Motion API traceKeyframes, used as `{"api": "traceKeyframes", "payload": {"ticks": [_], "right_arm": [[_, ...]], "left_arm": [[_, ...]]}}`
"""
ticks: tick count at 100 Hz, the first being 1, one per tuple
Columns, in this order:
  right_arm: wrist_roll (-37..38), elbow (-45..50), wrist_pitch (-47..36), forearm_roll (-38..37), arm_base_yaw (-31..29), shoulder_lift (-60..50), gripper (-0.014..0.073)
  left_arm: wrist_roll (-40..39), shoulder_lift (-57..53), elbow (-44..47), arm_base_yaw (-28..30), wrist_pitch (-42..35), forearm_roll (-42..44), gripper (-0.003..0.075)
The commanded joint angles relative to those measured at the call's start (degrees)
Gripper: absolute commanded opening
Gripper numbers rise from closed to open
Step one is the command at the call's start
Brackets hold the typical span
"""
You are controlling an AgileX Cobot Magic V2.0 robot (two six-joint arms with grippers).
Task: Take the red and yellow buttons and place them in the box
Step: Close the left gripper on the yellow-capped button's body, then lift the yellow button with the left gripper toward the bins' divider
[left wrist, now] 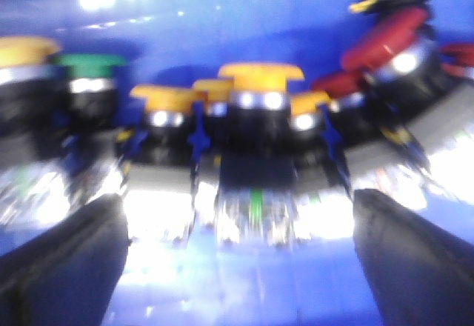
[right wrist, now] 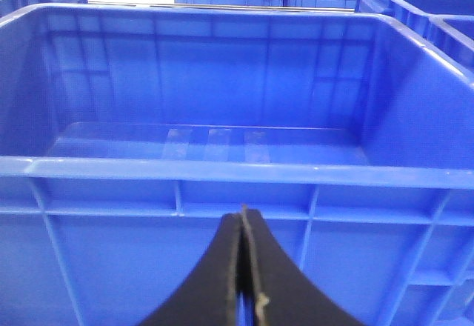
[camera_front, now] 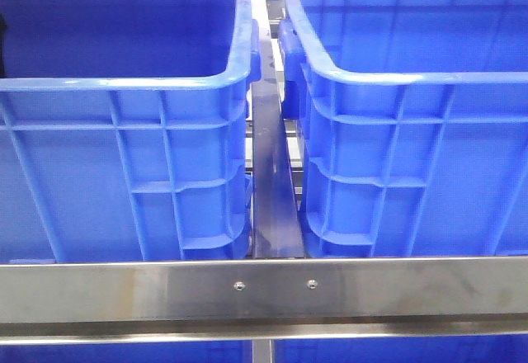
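Two bright blue ribbed crates fill the front view: the left crate on the left side of the frame and the right crate on the right, set apart by a dark metal bar running up the middle, with a steel rail across the lower edge. Only a dark sliver of an arm shows here, at the left edge.

In the blurred left wrist view, the left gripper has its dark fingers spread wide at the lower corners, nothing between them. Beyond them push-button switches crowd a blue floor: a yellow-capped button at centre, a red-capped button at upper right, a green-capped button at upper left.

The right gripper is pressed together, pinching nothing visible, low in the frame before the box, whose interior looks bare.
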Motion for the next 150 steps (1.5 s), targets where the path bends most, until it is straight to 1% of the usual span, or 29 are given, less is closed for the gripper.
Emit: {"api": "traceKeyframes", "payload": {"ticks": [1, 13, 28, 37, 67, 74, 89, 98, 105, 117, 125, 135, 150], "right_arm": [[-0.4, -1.0, -4.5, -0.5, 0.0, -1.4, -0.0064], [-0.4, -1.0, -4.5, -0.5, 0.0, -1.4, -0.0064], [-0.4, -1.0, -4.5, -0.5, 0.0, -1.4, -0.0064], [-0.4, -1.0, -4.5, -0.5, 0.0, -1.4, -0.0064], [-0.4, -1.0, -4.5, -0.5, 0.0, -1.4, -0.0064], [-0.4, -1.0, -4.5, -0.5, 0.0, -1.4, -0.0064], [-0.4, -1.0, -4.5, -0.5, 0.0, -1.4, -0.0064], [-0.4, -1.0, -4.5, -0.5, 0.0, -1.4, -0.0064], [-0.4, -1.0, -4.5, -0.5, 0.0, -1.4, -0.0064], [-0.4, -1.0, -4.5, -0.5, 0.0, -1.4, -0.0064], [-0.4, -1.0, -4.5, -0.5, 0.0, -1.4, -0.0064], [-0.4, -1.0, -4.5, -0.5, 0.0, -1.4, -0.0064], [-0.4, -1.0, -4.5, -0.5, 0.0, -1.4, -0.0064]], "left_arm": [[-0.2, 0.5, -3.4, -0.5, -0.5, -0.4, 0.0585], [-0.2, 3.6, -4.9, -0.5, 0.6, -0.4, 0.0585], [-0.2, 4.8, -5.2, -0.5, 0.8, -0.4, 0.0584], [-0.2, 4.8, -5.2, -0.5, 0.6, -0.4, 0.0562], [-0.2, 4.8, -5.2, -0.5, 0.2, -0.6, 0.0421], [-0.2, 4.8, -5.2, -0.3, 0.1, -0.6, 0.0369], [-0.2, 4.8, -5.2, -0.3, 0.0, -0.6, 0.0211], [-0.2, 4.8, -5.2, -0.3, 0.0, -0.7, 0.0139], [-0.2, 4.8, -5.2, -0.3, 0.0, -0.7, 0.0108], [0.3, 3.5, -5.2, -0.3, 0.4, -1.1, 0.0102], [4.1, 1.5, -5.2, -0.4, 1.4, -2.6, 0.0102], [11.4, -1.3, -5.2, -0.4, 2.2, -7.9, 0.0102], [26.9, -5.1, -4.9, -0.4, 4.2, -21.1, 0.0101]]}}
